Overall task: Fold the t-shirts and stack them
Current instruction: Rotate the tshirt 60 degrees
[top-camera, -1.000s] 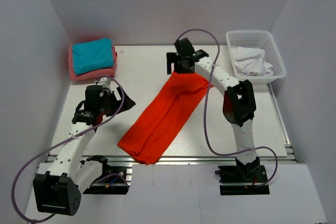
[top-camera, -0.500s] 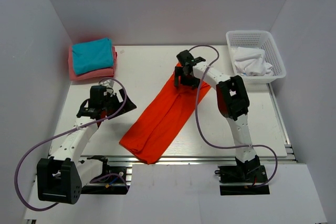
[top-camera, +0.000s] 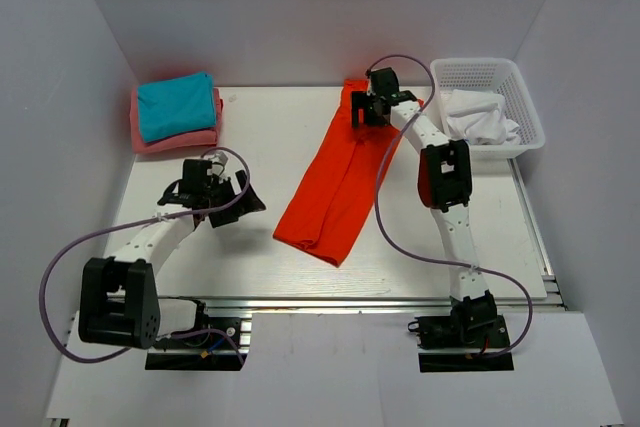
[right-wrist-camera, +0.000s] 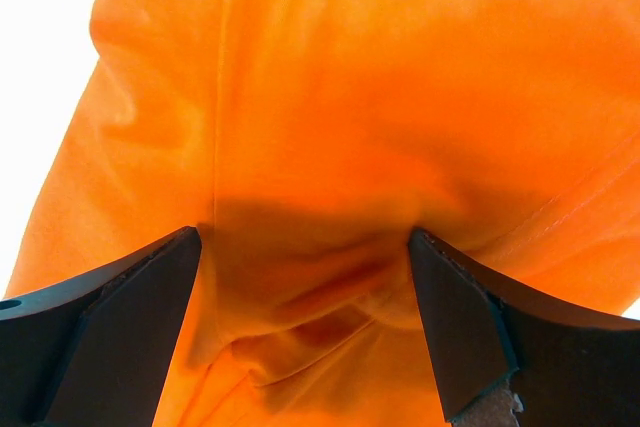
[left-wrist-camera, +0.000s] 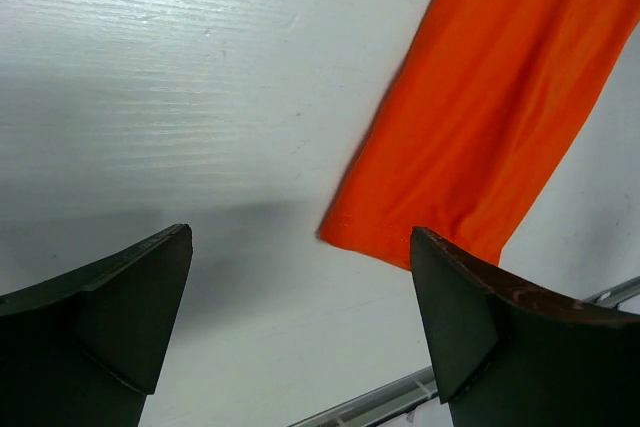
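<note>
Orange-red t-shirt (top-camera: 335, 182), folded into one long narrow strip, lies slantwise mid-table from the far edge toward the near rail; teal t-shirt (top-camera: 175, 105) sits atop pink t-shirt (top-camera: 170, 139) at the far left corner, white t-shirts (top-camera: 478, 117) in the basket (top-camera: 490, 71) far right. Right arm stretched far forward, right gripper (top-camera: 362, 110) low over the strip's far end, jaws spread wide, nothing pinched. Left arm bent at the elbow, left gripper (top-camera: 238, 199) over bare table (top-camera: 260, 137) left of the strip's near end, jaws spread, empty.
</note>
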